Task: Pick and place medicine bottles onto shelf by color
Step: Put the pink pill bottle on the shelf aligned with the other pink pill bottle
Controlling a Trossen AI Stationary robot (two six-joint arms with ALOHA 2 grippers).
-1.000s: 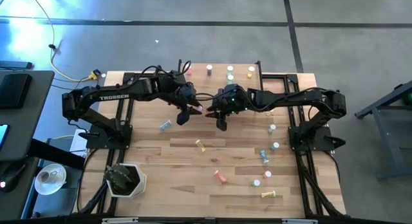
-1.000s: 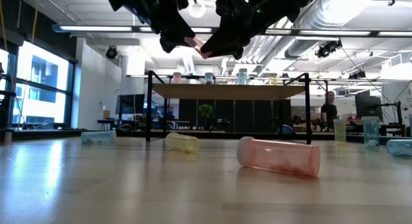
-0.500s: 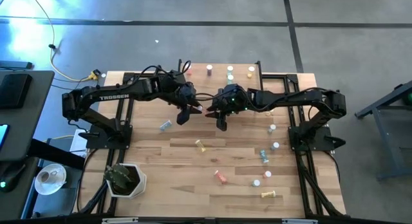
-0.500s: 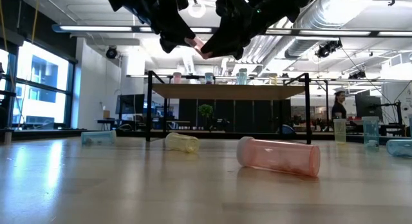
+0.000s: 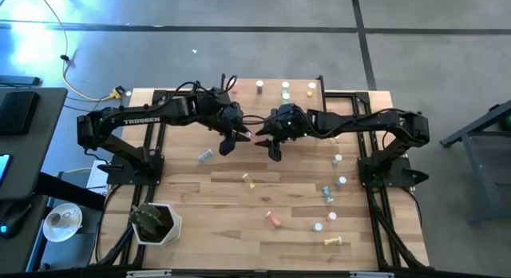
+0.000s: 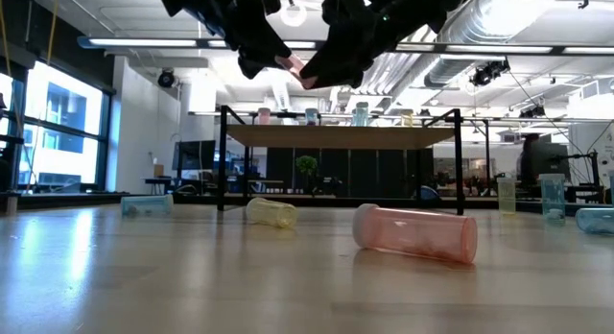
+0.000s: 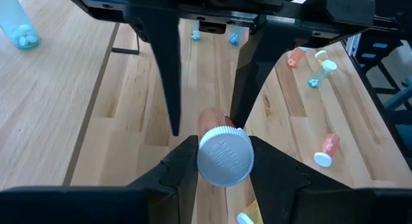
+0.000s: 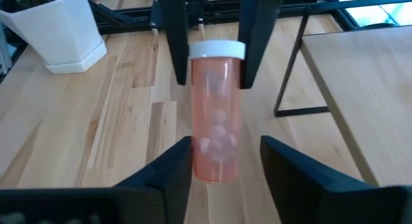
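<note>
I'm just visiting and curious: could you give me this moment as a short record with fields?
Held item: pink bottle, in the air between both hands
Left hand: clamped on its white cap
Right hand: open around its body
Shelf: five bottles standing on it
Table: other bottles scattered

Translucent plastic pink bottle (image 8: 216,130), wooden tabletop (image 8: 116,114)

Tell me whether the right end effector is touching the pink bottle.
Apart. The right wrist view shows the right end effector open, with gaps beside the pink bottle, which the left end effector holds.
</note>
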